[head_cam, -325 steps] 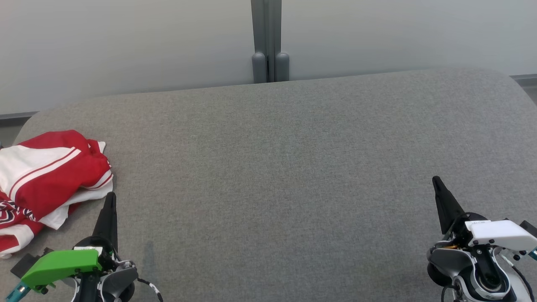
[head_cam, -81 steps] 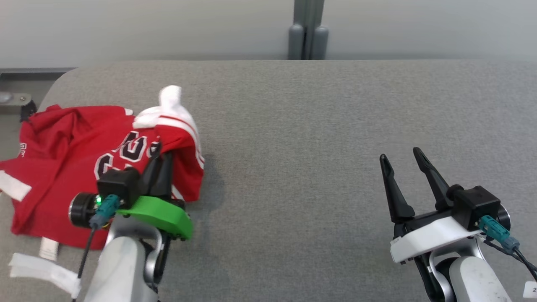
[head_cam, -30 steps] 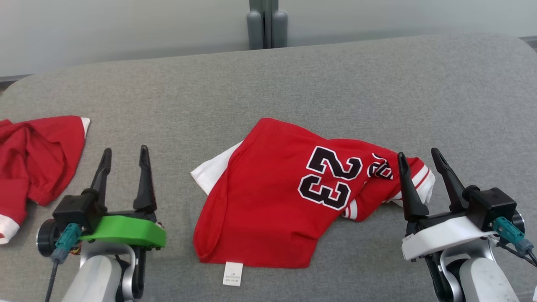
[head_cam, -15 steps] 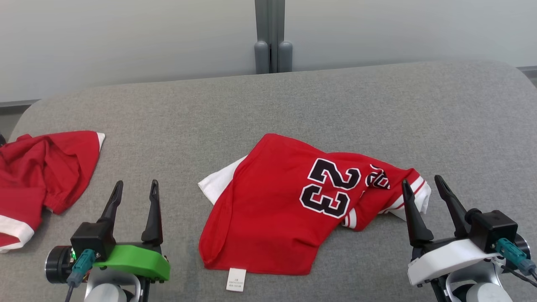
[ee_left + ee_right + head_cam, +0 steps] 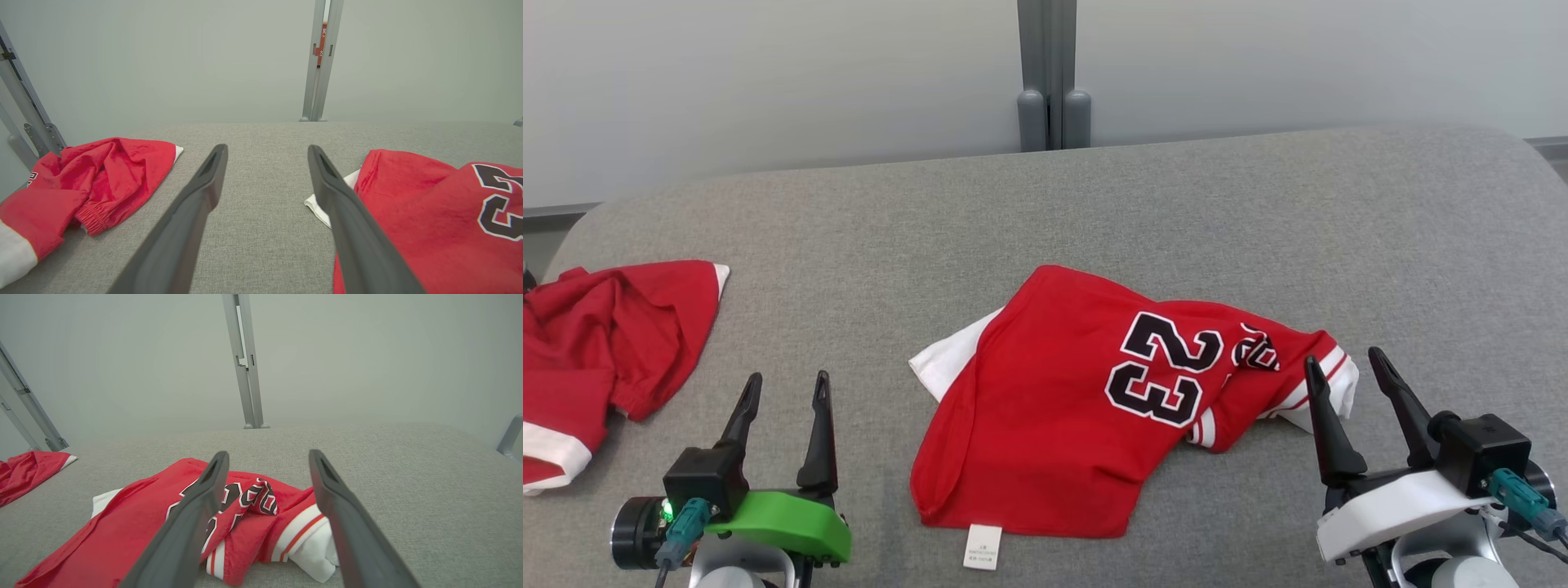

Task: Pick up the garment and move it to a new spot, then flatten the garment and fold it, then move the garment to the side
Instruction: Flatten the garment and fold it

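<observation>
jersey [image 5: 1086,408]: red, numbered, crumpled in the middle of the table [image 5: 1094,204], long axis running from near-left hem to bunched right end. right gripper [image 5: 1343,356]: wide open, empty, just beside that bunched end, the nearer arm. left gripper [image 5: 788,377]: wide open, empty, apart from the hem, which lies to its right.

Left gripper [image 5: 789,377] – long dark tapered fingers [image 5: 818,433], green mount [image 5: 784,531], teal connector [image 5: 682,523], small green light [image 5: 667,512]. Right gripper [image 5: 1343,356] – matching dark fingers, white mount [image 5: 1396,510], teal plug [image 5: 1515,490] trailing black cable [image 5: 1535,535].
</observation>
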Robot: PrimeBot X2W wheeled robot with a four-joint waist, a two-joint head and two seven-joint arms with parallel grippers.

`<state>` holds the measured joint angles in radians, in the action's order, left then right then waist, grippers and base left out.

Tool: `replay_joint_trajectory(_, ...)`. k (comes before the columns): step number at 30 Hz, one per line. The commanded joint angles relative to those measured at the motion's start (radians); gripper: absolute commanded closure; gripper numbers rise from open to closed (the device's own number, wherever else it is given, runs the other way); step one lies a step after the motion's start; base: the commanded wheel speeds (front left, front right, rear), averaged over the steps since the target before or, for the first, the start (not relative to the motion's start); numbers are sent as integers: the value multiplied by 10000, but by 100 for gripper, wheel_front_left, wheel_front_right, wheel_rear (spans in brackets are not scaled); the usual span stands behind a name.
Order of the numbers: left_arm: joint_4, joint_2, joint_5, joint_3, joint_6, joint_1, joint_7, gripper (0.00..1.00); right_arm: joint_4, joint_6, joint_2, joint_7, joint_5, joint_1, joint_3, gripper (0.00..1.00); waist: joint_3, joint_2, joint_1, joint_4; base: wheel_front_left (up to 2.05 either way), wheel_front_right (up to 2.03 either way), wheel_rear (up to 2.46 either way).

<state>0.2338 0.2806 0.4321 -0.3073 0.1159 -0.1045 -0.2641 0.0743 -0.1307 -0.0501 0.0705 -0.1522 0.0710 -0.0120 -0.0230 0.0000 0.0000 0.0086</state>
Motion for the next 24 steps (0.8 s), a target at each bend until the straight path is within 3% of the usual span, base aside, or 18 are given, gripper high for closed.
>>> replay_joint_trajectory(1,38,83,34,-2,4,-58,-3,0,29,-1,-17,-13,-35,-66,-14,0,-13,0,0,7,0,0,0)
replay_joint_trajectory(16,-63,147,-5,-40,93,-296,-2,0,-114,-1,-16,29,-88,-127,14,0,-217,0,0,-63,0,0,0)
replay_joint_trajectory(24,-517,78,-177,-185,157,-802,99,0,-814,-1,-45,-23,48,-433,503,0,-1055,0,0,149,0,0,0)
